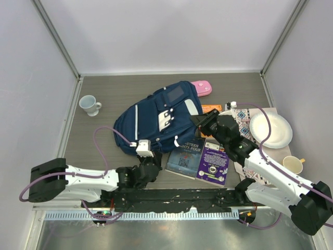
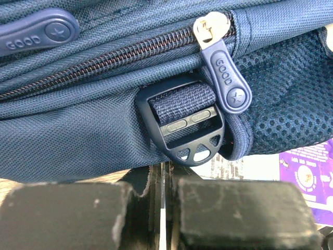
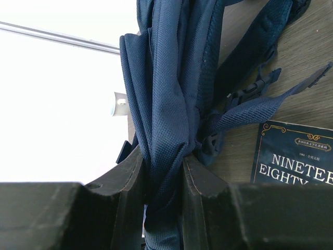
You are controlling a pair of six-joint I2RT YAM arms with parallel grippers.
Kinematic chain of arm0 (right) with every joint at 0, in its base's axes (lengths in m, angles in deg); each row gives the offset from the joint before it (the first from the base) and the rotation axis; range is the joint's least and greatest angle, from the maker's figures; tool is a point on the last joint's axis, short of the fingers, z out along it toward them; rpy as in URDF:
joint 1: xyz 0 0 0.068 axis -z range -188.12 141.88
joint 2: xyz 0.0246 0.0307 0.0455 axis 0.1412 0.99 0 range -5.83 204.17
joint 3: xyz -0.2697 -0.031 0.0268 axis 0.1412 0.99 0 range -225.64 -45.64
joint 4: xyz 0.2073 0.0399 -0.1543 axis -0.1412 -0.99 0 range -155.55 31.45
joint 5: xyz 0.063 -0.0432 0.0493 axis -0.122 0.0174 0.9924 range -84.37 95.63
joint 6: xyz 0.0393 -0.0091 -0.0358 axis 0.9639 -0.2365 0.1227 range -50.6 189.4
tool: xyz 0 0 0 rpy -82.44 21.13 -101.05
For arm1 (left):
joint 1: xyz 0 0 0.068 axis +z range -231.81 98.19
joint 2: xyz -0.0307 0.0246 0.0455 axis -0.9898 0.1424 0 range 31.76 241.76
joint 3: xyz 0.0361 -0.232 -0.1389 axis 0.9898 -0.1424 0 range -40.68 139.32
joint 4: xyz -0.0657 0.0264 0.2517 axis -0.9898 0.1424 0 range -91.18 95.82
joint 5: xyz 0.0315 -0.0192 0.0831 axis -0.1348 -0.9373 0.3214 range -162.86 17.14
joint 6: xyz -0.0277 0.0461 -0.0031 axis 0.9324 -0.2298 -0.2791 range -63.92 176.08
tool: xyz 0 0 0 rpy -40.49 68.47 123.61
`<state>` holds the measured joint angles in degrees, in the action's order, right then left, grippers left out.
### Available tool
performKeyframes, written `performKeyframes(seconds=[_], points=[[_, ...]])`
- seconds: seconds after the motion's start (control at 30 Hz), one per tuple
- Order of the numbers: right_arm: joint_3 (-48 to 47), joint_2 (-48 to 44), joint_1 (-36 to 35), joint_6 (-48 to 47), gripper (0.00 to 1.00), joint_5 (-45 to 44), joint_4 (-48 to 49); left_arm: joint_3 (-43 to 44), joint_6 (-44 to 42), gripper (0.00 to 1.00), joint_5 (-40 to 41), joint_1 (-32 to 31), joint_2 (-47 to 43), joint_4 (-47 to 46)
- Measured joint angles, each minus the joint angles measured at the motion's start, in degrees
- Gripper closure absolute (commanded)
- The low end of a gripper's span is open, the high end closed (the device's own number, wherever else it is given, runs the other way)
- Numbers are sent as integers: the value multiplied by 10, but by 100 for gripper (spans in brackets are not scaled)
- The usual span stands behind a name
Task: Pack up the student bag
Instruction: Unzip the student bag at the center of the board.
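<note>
The student bag lies mid-table, its right end held up, with the Nineteen Eighty-Four book just beside its near edge, not yet packed. The right gripper, its arm stretched forward and raised, clamps a bunched fold of the bag's fabric, evidently to anchor it. The left gripper, low at the near edge below the strap buckle, is closed, possibly on the strap tail.

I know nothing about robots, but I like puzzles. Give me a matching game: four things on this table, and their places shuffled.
Things: 1 white mug; 2 pink case; 3 white plate; 4 Nineteen Eighty-Four book.
Places: A on the patterned mat, right; B alone, far left; C beside the student bag, at its near edge; D beyond the bag's far edge.
Pairs: 1-B, 2-D, 3-A, 4-C.
</note>
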<state>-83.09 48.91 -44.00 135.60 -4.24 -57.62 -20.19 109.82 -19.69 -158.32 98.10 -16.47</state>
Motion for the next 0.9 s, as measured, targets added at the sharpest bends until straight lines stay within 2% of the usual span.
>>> performKeyframes(seconds=[0.27,0.53,0.73,0.9], points=[[0,0,1,-11,99,-1,-3,-8,18,100,2,0,-73,56],[-75,70,67,-76,99,64,-38,-31,62,100,-16,-1,-213,232],[-161,207,141,-111,99,191,-57,-37,55,100,-67,2,-280,285],[-251,346,152,-149,99,252,-69,-37,16,100,-123,1,-239,266]])
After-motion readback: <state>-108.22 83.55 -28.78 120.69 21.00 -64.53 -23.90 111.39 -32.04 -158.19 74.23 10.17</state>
